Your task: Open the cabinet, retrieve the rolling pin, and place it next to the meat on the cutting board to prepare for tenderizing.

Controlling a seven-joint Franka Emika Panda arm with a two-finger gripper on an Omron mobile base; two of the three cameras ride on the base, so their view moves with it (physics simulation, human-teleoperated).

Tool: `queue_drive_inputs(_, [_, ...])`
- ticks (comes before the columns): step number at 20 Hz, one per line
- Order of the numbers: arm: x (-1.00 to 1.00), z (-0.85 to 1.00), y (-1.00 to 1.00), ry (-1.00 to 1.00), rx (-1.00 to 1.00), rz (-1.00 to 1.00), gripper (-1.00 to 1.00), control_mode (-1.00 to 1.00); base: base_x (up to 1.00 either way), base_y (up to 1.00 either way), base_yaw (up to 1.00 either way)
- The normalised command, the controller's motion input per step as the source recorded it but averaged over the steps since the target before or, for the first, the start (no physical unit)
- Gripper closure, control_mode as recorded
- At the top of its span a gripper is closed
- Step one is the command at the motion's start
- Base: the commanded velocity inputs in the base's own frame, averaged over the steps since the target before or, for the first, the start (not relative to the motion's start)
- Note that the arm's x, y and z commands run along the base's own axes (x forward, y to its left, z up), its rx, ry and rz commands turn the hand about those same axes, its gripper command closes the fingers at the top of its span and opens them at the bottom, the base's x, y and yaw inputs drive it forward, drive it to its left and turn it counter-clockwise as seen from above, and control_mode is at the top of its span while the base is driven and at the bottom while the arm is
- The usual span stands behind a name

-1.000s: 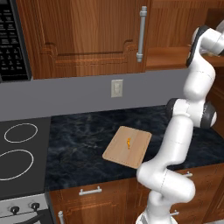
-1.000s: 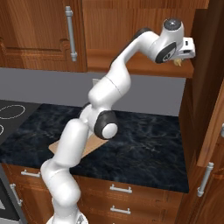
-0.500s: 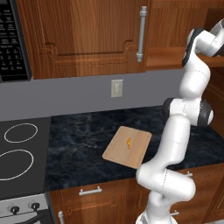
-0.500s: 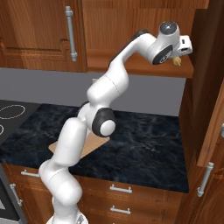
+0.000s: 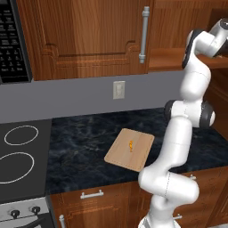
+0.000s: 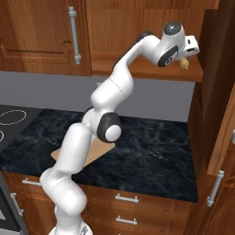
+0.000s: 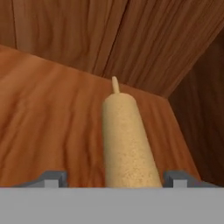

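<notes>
Rolling pin (image 7: 127,144) lies on the open cabinet's shelf (image 7: 48,127), running away between the jaws; jaws apart, straddling it, not clamped. Close square on the barrel mid-length, lift clear, then cutting board (image 5: 130,149), beside meat (image 5: 130,144).

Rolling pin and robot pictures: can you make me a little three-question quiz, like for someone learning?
1. True or false: the rolling pin lies on the cutting board.
2. What sits on the cutting board? A) the meat B) a cup C) a knife
3. Fill in: in the hand view, the rolling pin lies between the two ____.

Key: 1 false, it lies on the cabinet shelf. 2 A. 3 fingers.
</notes>
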Motion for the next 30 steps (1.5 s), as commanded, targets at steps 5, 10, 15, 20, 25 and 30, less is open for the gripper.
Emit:
queue_drive_inputs(5, [0.06,-0.40,0.00,0.13,0.00,0.00,1.00,-1.00,0.00,0.00,0.00])
queue_drive_inputs(10, [-0.17,-0.43,0.00,0.06,0.00,0.00,1.00,-1.00,0.00,0.00,0.00])
queue_drive_inputs(15, [-0.69,-0.37,0.05,-0.10,0.00,0.00,1.00,-1.00,0.00,0.00,0.00])
queue_drive_inputs(20, [-1.00,-0.40,0.19,-0.29,0.03,0.00,1.00,-1.00,0.00,0.00,0.00])
queue_drive_inputs(25, [-1.00,-0.47,0.44,-0.31,0.01,0.00,1.00,-1.00,0.00,0.00,0.00])
queue_drive_inputs(30, [-1.00,-0.64,0.72,-0.25,0.00,0.02,1.00,-1.00,0.00,0.00,0.00])
